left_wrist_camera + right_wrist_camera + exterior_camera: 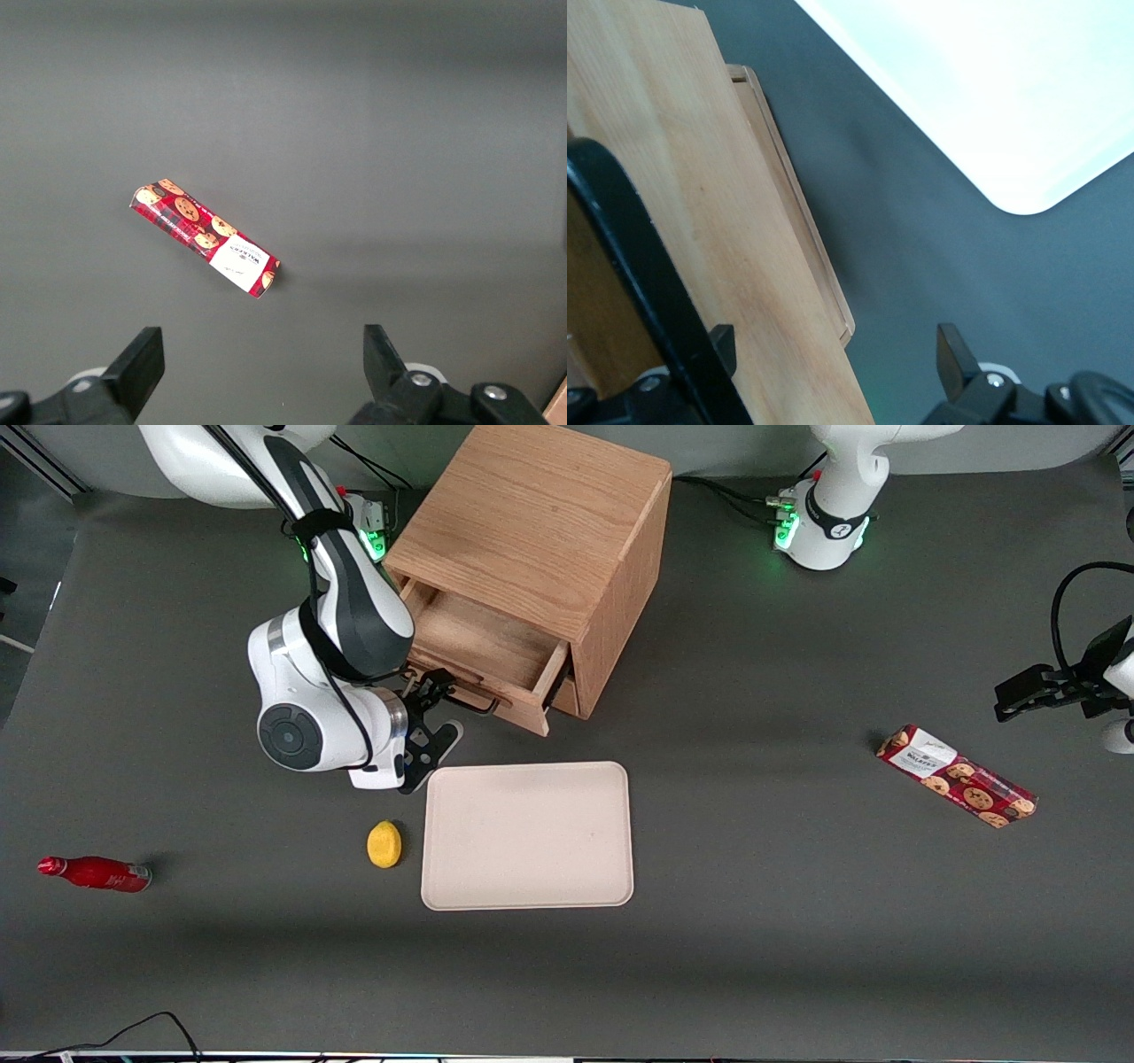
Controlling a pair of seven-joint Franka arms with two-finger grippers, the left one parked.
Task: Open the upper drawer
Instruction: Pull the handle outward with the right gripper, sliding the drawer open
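Oak, light and open-grained, makes up the boxy wooden cabinet [540, 540] standing on the dark grey bench [780, 921]. Its shallow upper drawer [483, 657] already stands pulled well out, the bare wooden floor inside showing, so the job looks to me nearly done; perhaps a little more travel is left, then letting go. The thin black bar handle [468, 700] runs across the drawer front, smooth and glossy against the matte wood. At that handle sits the right arm's black gripper [431, 720], just in front of the drawer. From the wrist camera the fingers [952, 354] stand apart, with the bar [638, 292] lying against one of them and nothing pinched, so the pull seems a hook, not a clamp. Nearer the front camera lies a cream rectangular tray [528, 835] with rounded corners, smooth and flat, and beside it a small yellow lemon-like fruit [384, 843].
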